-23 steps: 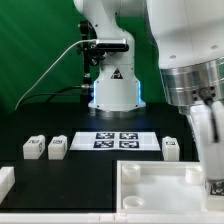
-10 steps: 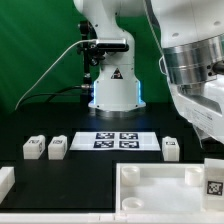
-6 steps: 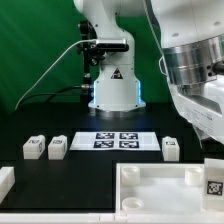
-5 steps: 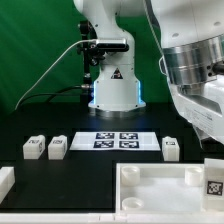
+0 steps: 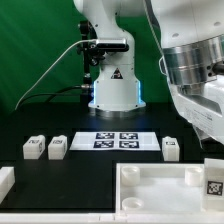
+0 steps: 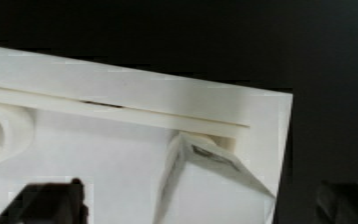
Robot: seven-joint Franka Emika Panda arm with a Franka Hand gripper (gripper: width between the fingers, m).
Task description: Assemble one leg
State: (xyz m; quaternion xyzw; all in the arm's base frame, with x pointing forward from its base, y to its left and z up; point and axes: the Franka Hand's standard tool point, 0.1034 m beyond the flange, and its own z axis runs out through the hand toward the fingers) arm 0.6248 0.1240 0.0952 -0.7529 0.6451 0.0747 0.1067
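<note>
exterior: arm [image 5: 195, 80] over tray [image 5: 160, 185] corner, fingers hidden, grip cannot be told; tagged leg [image 5: 213, 186] at tray's right edge, three legs [image 5: 34, 148] loose on the surface | wrist: fingers [image 6: 43, 203] dark, blurred above tray [image 6: 140, 120] | risk: leg seated crooked could jam or tip.

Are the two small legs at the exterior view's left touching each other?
Apart. The exterior view shows black table between the outer leg and the inner leg.
</note>
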